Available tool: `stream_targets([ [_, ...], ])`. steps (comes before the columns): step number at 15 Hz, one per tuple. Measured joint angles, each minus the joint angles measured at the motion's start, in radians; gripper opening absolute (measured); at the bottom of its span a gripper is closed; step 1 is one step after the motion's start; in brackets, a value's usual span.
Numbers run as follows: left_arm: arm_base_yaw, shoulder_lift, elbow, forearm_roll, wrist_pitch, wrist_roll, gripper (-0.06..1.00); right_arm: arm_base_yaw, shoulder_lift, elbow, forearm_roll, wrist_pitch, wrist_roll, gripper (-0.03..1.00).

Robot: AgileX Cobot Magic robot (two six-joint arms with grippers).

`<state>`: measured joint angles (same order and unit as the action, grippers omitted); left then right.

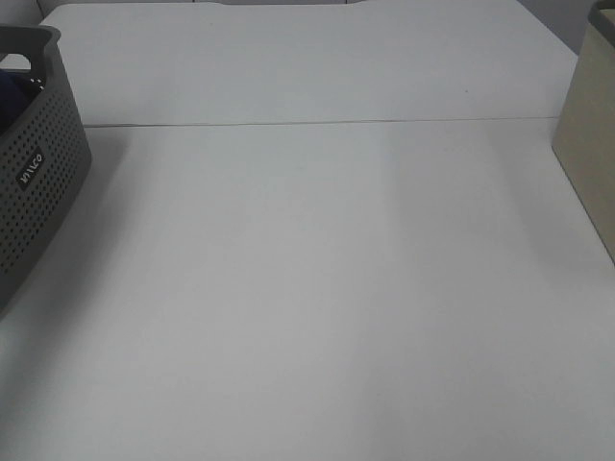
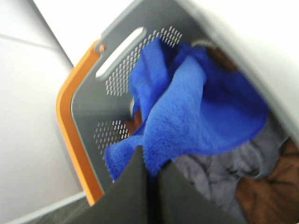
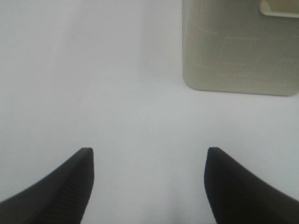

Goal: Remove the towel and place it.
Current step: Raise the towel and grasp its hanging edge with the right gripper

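grey basket (image 1: 38, 182) at the left edge of the overhead view, wall full of holes, orange rim. inside it: blue towel (image 2: 201, 107) bunched on top of a grey cloth (image 2: 210, 172) and a brown cloth (image 2: 261, 196). left gripper (image 2: 148, 161) clamped on a fold of the towel. beige bin (image 1: 586, 144) at the right edge, contents not visible. right gripper (image 3: 149, 151) spread wide over the white table (image 1: 317, 288), holding nothing.

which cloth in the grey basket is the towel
Look at the grey perforated basket at the left edge of the table. The towel lies on top of the pile inside it. It alone is bright royal blue and plush; beneath lie a grey cloth and a brown cloth.
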<state>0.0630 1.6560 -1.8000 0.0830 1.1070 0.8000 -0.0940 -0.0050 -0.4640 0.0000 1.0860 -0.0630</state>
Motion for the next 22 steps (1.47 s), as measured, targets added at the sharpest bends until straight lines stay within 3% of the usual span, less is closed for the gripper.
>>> stream_targets([
  [3, -0.123, 0.000, -0.120, -0.035, 0.068, -0.049, 0.00, 0.000, 0.065, -0.012, 0.027, -0.016, -0.045, 0.67],
  [6, -0.227, 0.000, -0.199, 0.055, 0.106, -0.075, 0.00, 0.000, 0.183, -0.012, 0.094, -0.058, -0.159, 0.67],
  [10, -0.343, -0.002, -0.287, 0.091, 0.111, -0.119, 0.00, 0.000, 0.356, -0.012, 0.306, -0.245, -0.327, 0.67],
  [13, -0.404, -0.002, -0.304, 0.091, 0.112, -0.119, 0.00, 0.000, 0.463, -0.012, 0.492, -0.323, -0.513, 0.67],
  [16, -0.469, 0.003, -0.305, 0.091, 0.112, -0.119, 0.00, 0.000, 0.623, -0.012, 0.769, -0.387, -0.829, 0.67],
  [17, -0.493, 0.007, -0.305, 0.091, 0.112, -0.119, 0.00, 0.000, 0.682, -0.012, 0.897, -0.404, -0.970, 0.67],
  [18, -0.544, 0.023, -0.305, 0.091, 0.113, -0.119, 0.00, 0.000, 0.823, -0.012, 1.166, -0.406, -1.285, 0.67],
  [22, -0.642, 0.048, -0.305, 0.092, 0.103, -0.119, 0.00, 0.000, 1.058, -0.012, 1.576, -0.371, -1.751, 0.67],
])
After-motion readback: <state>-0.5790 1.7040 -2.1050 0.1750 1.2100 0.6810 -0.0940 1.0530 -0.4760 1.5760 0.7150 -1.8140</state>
